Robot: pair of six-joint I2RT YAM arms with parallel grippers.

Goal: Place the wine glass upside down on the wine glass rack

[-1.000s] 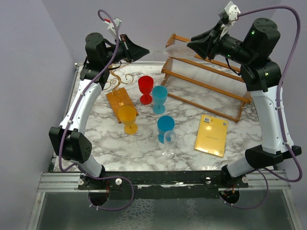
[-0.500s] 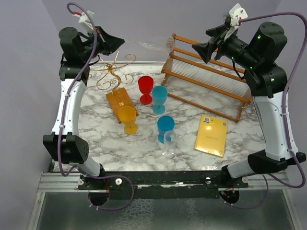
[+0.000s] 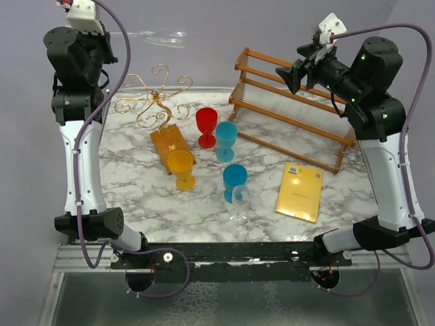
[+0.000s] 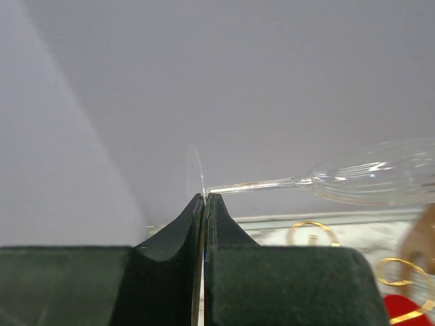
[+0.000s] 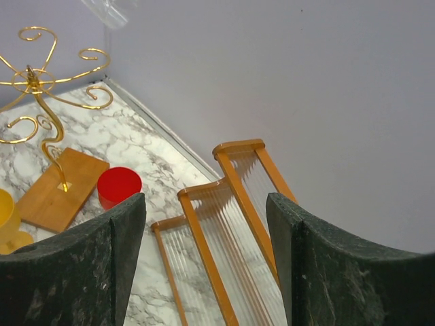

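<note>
- While the left end effector (image 4: 204,202) is pinched shut on the thin round foot of the clear wine glass (image 4: 370,182), we see that glass held up in the air. It lies roughly horiz., w/ the stem running from the fingers out to the bowl.
- From the top view we place the glass high over the back-left part of the grey-white marble worktop (image 3: 136,197). It is above the wine glass rack (image 3: 160,109) & not touching it.
- That rack is thin gold wire w/ curled spiral arms fanning off a ctr post. It stands upright on a small orange-brown wooden base at back left.
- The right end effector (image 5: 204,204) has its jaws spread wide w/ nothing btwn them. We see it hanging over the large brown wooden slatted rack (image 3: 292,115) at back right.
- A yellow plastic goblet (image 3: 181,168) stands just beside the near end of the rack's base.
- A red plastic goblet (image 3: 206,125) stands right of the base, w/ a light-blue goblet (image 3: 226,139) just beside it.
- A second blue goblet (image 3: 234,178) stands nearer us, w/ a second clear stemmed glass (image 3: 239,202) just in front. We cannot tell if these two touch.
- A flat yellow booklet (image 3: 300,191) lies on the worktop at near right, in front of the slatted rack.
</note>
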